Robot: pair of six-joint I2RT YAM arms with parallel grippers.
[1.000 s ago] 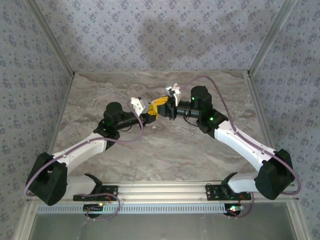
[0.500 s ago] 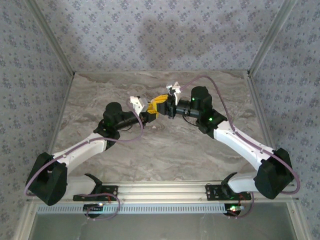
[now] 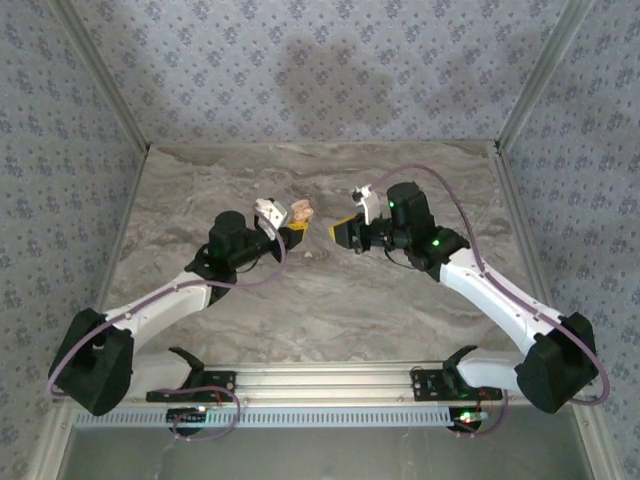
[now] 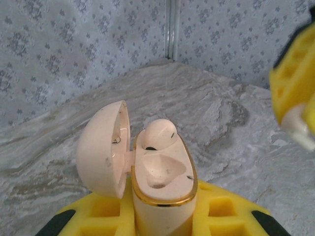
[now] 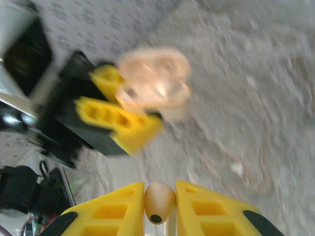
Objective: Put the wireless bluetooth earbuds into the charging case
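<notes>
Over the tabletop's (image 3: 330, 310) middle, my left gripper (image 4: 162, 219) clamps the open charging case (image 4: 162, 179); right gripper (image 5: 160, 209) pinches an earbud (image 5: 159, 197). Risk: off-axis approach, earbud slips, drops.

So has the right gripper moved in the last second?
Yes. In the top view the right gripper has drawn back rightward and toward the near rail, away from the charging case held by the left gripper.

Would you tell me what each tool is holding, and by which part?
The left tool grips the open case by its lower body; the right tool pinches an earbud by its sides.
</notes>
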